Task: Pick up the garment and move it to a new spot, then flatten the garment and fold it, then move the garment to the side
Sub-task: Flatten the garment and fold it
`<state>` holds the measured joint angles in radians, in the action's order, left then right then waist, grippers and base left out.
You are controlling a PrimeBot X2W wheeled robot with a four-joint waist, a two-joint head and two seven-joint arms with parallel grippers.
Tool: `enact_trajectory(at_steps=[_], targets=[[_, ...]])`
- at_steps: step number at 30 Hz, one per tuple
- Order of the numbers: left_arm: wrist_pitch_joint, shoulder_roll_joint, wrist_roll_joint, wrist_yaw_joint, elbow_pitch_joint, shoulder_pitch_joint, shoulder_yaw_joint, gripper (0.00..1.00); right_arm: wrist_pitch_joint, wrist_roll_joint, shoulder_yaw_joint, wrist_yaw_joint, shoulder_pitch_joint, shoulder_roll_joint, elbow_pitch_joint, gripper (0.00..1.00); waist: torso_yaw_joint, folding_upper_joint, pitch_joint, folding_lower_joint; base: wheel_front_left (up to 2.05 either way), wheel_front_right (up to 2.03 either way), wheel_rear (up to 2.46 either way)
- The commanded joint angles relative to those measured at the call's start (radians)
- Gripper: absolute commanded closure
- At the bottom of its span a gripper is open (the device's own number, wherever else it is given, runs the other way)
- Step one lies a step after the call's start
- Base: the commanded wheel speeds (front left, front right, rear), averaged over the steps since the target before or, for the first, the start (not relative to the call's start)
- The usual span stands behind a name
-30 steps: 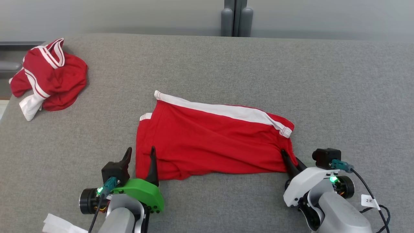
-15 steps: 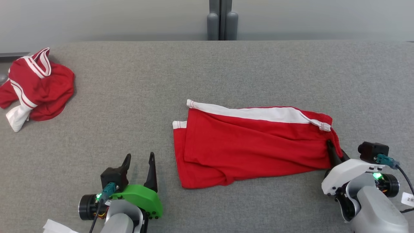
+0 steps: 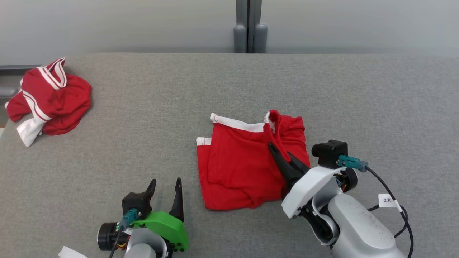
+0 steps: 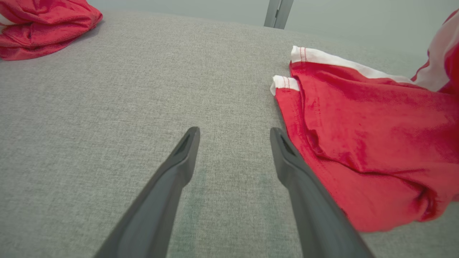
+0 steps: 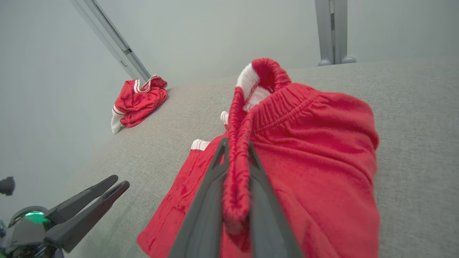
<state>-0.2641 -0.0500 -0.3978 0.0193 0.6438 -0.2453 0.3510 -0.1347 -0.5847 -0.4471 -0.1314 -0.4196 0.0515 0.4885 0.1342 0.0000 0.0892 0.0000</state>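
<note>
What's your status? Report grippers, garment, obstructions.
Left gripper open, beside the garment, not touching. Right gripper shut on garment's gathered edge, raised over its other half. Bunched red cloth far left, well apart.

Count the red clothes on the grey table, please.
2. One garment lies midway on the grey table, partly folded, its waistband pinched in the right gripper. One bunched red cloth sits at its far left corner. None seems hidden.
</note>
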Motion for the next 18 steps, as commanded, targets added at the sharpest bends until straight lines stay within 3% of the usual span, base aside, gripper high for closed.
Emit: enact_trajectory(at_steps=[1,11,12,13,14,18], targets=[[0.0,-0.003,-0.01,0.007,-0.001,0.009,0.004,0.0,0.006,-0.003,-0.018,0.001,-0.006,0.003,-0.009,1.0,0.029,0.0,-0.004,0.0,0.0,0.0,0.0],[0.0,-0.003,-0.011,0.01,0.007,0.012,0.035,0.0,-0.03,-0.032,-0.206,0.001,-0.099,0.002,0.075,1.0,0.128,0.0,0.008,0.0,0.0,0.0,0.0],[0.0,-0.002,-0.011,0.01,0.006,0.012,0.038,0.0,-0.036,-0.032,-0.224,0.001,-0.107,0.002,0.089,0.63,0.133,0.0,0.01,0.0,0.0,0.0,0.0],[0.0,-0.002,-0.01,0.011,0.006,0.012,0.041,0.0,-0.047,-0.049,-0.246,0.001,-0.114,0.001,0.094,0.07,0.138,0.0,0.012,0.0,0.0,0.0,0.0],[0.0,-0.002,-0.011,0.012,0.005,0.012,0.042,0.0,-0.054,-0.059,-0.262,0.001,-0.12,0.001,0.101,0.0,0.14,0.0,0.013,0.0,0.0,0.0,0.0],[0.0,-0.002,-0.007,0.019,0.005,0.013,0.038,0.0,-0.094,-0.098,-0.306,0.001,-0.147,0.003,0.125,0.0,0.135,0.0,0.015,0.0,0.0,0.0,0.0]])
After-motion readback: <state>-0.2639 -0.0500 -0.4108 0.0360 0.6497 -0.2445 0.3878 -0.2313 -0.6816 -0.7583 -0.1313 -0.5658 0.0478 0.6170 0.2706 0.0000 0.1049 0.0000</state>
